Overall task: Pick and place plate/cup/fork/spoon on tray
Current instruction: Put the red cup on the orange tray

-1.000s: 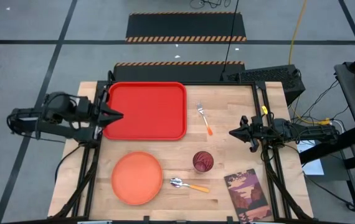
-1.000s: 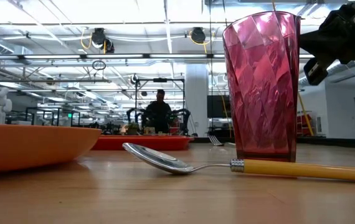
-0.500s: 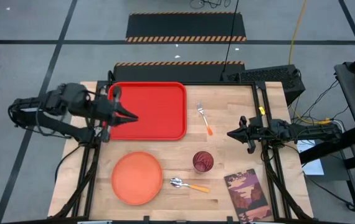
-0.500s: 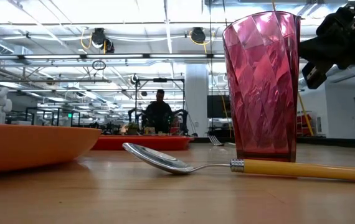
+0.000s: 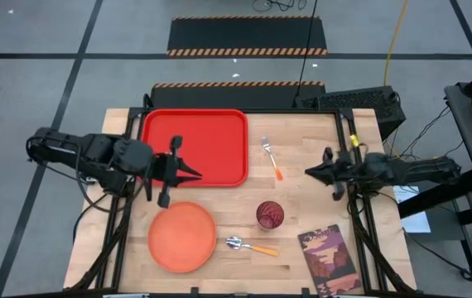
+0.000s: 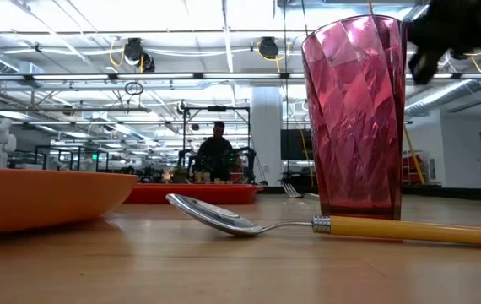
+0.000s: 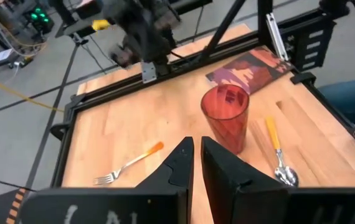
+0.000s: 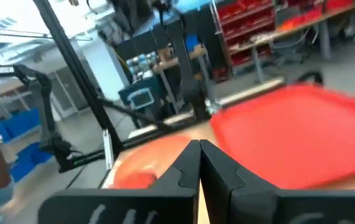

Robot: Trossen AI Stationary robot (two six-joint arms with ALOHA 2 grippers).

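Observation:
The red tray (image 5: pixel 195 145) lies at the table's far left. The orange plate (image 5: pixel 182 236) lies near the front edge, with the dark red cup (image 5: pixel 269 215) upright to its right and the spoon (image 5: pixel 251 246) just in front of the cup. The fork (image 5: pixel 271 157) lies right of the tray. My left gripper (image 5: pixel 196 175) is shut and empty over the tray's near edge, pointing toward the table's right; its wrist view shows the cup (image 7: pixel 225 118) ahead. My right gripper (image 5: pixel 309 172) is shut and empty, right of the fork, pointing left.
A brownish printed book (image 5: pixel 329 258) lies at the front right corner. Black frame rails run along the table's left and right sides. Bare wood shows between the fork and the cup. A person stands far off in the room (image 6: pixel 216 148).
My left gripper has swung from the tray's left edge toward the table's right and near side, and now stands over the tray's near edge above the plate. My right gripper has risen a little in the low view. No object has moved.

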